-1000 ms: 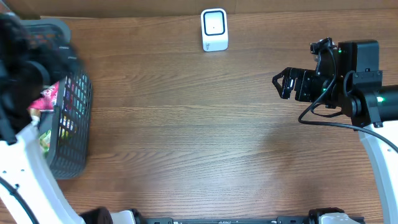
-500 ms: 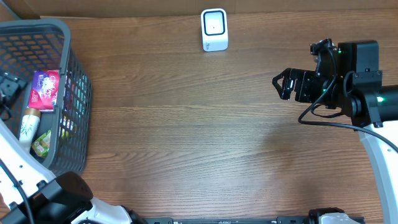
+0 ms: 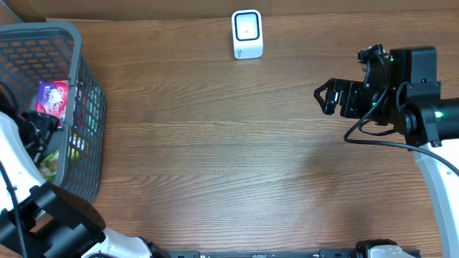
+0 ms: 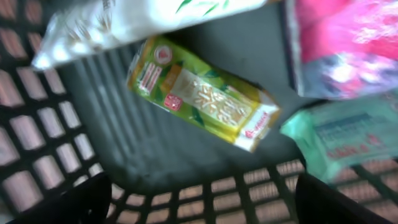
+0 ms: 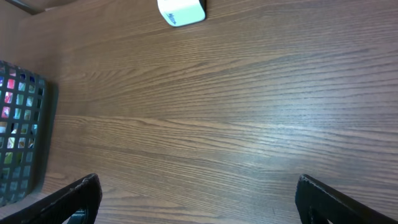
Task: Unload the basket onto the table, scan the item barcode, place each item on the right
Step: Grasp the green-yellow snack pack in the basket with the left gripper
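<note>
- The left pincer (image 4: pixel 199 202) is released, its two fingers spread wide with nothing between them. It is lowered inside the grey mesh basket (image 3: pixel 86 107), whose wall runs just beneath the fingers.
- Straight ahead of it, clear of both fingers, a green-and-yellow carton (image 4: pixel 202 93) lies flat and askew on the basket floor.
- A white packet (image 4: pixel 143 18) lies beyond the carton, a pink packet (image 4: pixel 348 43) ahead to the right, and a teal packet (image 4: pixel 348 134) just beside the carton's right end.
- In the overhead view the left pincer covers the white packet. Only the wrist view shows the carton's face, and its print is too blurred to find a barcode.
- The right pincer (image 3: pixel 324 97) is released and empty, held tilted downward over the bare table (image 3: pixel 215 158). The white scanner (image 3: pixel 247 34) stands well ahead of it.
</note>
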`<state>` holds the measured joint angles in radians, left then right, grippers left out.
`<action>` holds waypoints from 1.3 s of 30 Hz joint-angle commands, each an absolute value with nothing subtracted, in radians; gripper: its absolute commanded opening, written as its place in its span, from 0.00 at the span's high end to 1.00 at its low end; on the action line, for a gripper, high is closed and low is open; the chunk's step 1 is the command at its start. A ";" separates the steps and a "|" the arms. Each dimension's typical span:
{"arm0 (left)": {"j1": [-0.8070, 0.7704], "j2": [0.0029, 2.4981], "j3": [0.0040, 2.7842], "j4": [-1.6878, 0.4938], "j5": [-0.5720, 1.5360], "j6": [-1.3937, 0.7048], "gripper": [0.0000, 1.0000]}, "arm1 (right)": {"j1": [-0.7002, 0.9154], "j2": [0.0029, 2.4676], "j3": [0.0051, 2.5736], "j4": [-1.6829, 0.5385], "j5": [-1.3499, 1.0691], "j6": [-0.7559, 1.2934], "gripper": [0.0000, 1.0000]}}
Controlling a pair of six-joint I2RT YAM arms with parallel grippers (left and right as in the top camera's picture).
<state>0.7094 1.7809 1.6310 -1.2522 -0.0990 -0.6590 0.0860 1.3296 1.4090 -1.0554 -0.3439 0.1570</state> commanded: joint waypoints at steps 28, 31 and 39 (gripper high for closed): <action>0.715 1.850 1.252 -0.720 -0.210 -1.078 0.02 | 0.089 1.323 1.432 -1.110 -0.353 0.154 0.00; 0.715 1.903 1.252 -0.717 -0.209 -1.078 0.02 | 0.089 1.323 1.432 -1.109 -0.353 0.154 0.00; 0.715 1.995 1.252 -0.729 -0.192 -1.077 0.34 | 0.089 1.332 1.431 -1.109 -0.353 0.154 0.00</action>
<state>0.7086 1.9137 1.2793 -0.7357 -0.2298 -1.0672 0.0860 1.3296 1.4090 -1.1118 -0.3443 0.1570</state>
